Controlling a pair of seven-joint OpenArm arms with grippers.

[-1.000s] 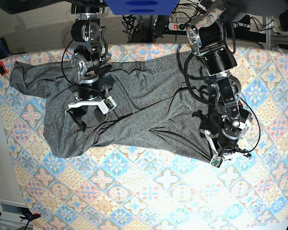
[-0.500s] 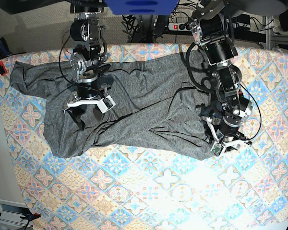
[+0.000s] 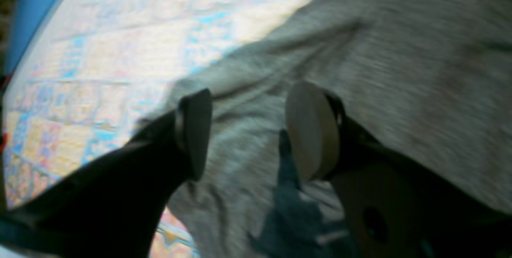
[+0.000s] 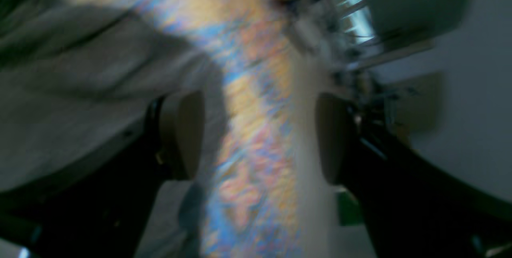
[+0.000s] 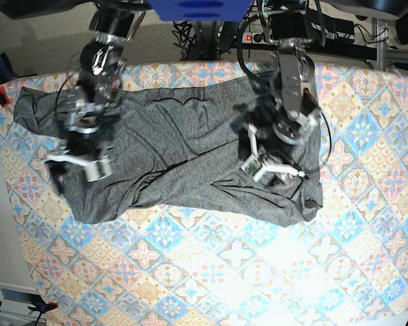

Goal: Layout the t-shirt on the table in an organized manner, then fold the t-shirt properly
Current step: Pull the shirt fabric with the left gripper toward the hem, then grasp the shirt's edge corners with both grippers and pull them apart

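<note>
The t-shirt (image 5: 190, 163) is lying spread but wrinkled across the table (image 5: 211, 272), unfolded, while both the left gripper (image 5: 275, 166) and the right gripper (image 5: 78, 166) are hovering released, grasping nothing.

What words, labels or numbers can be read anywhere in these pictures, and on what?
None can be read.
The t-shirt is plain grey, with no print.
The table cloth shows only floral tile patterns, no letters.
Both wrist views are too blurred to show any lettering.
The things behind the table are too small to read.
</note>
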